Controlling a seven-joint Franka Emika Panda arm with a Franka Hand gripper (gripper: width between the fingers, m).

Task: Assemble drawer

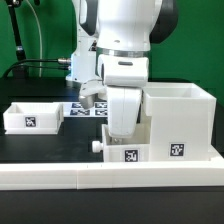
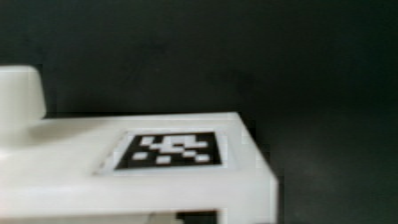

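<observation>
A small white knobbed tray sits at the front, its tag facing the exterior camera and its knob pointing to the exterior view's left. Its other end meets the tall white shell. My gripper comes straight down onto this tray and appears shut on its wall, though the fingertips are hidden. In the wrist view the tray fills the lower part, with its tag and knob close up. A second tray lies apart at the exterior view's left.
The long low white border wall runs along the front, just before the held tray and the shell. The marker board lies flat behind the arm. A black cable runs across the back left.
</observation>
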